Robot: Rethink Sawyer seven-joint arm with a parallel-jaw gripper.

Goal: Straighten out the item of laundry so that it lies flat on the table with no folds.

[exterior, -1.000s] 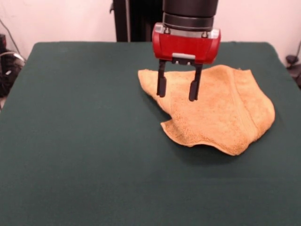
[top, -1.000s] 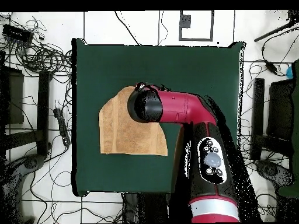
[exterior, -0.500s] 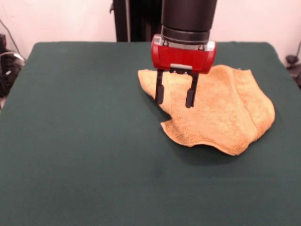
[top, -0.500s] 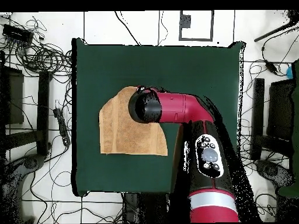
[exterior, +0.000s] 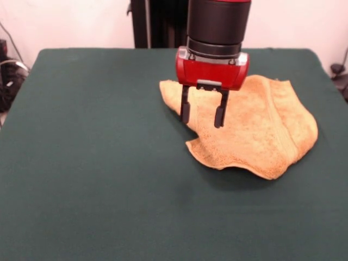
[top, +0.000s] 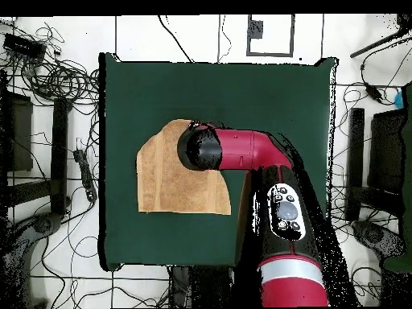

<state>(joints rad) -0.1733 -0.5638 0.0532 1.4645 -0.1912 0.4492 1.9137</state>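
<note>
Two fingers of the hand [exterior: 202, 116] stand apart, empty, over the folded towel [exterior: 255, 130].

Gripper [exterior: 202, 115] lowered slightly toward the towel [exterior: 255, 130]. Fingers [exterior: 185, 111] still apart. Arm [top: 278, 209] shifted in overhead view.

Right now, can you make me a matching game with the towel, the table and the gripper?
Things:
1. towel
2. table
3. gripper

States:
A. dark green, lying under everything
B. open, fingers pointing down over the cloth
C. golden-orange, rumpled with folds

Pairs: 1-C, 2-A, 3-B
</note>
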